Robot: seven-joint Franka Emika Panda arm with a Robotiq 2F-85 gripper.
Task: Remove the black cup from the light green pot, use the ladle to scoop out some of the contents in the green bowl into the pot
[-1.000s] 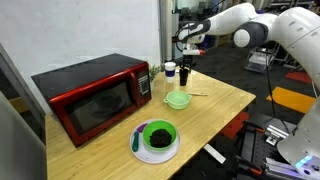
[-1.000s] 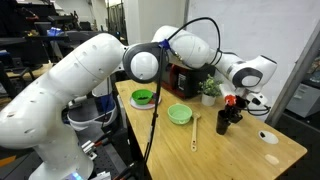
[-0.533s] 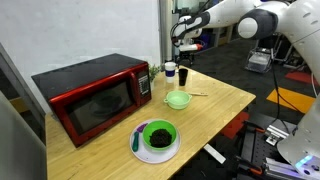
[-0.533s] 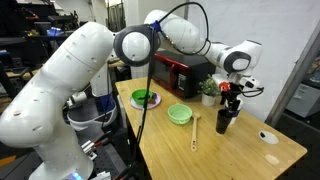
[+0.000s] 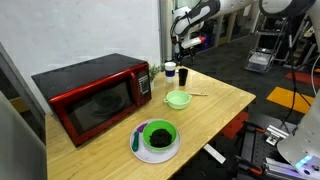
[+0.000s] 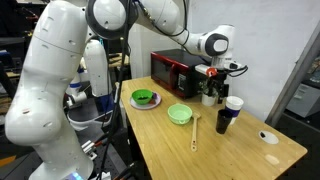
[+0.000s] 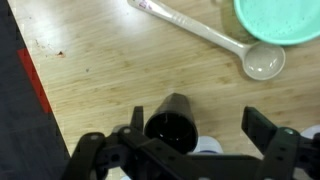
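The black cup (image 7: pixel 172 122) stands upright on the wooden table, beside the white cup (image 7: pixel 206 147) and apart from the light green pot (image 7: pixel 285 20). In both exterior views the black cup (image 5: pixel 184 76) (image 6: pixel 223 121) is outside the pot (image 5: pixel 178 99) (image 6: pixel 180 113). The ladle (image 7: pixel 205 34) lies flat on the table next to the pot, and also shows in both exterior views (image 5: pixel 196 94) (image 6: pixel 195 130). The green bowl (image 5: pixel 158 134) (image 6: pixel 143 97) with dark contents sits on a white plate. My gripper (image 7: pixel 198 125) (image 5: pixel 183 47) (image 6: pixel 211 85) is open and empty, well above the black cup.
A red microwave (image 5: pixel 90 92) (image 6: pixel 178 70) stands at the back of the table. The white cup with a dark blue band (image 5: pixel 170 70) (image 6: pixel 234 105) stands close to the black cup. A small plant (image 6: pixel 208 90) is near the microwave. A white plate (image 5: pixel 140 150) lies under the green bowl.
My gripper has risen from just above the black cup and drifted toward the microwave side. The cup, pot, ladle and bowl have not moved.
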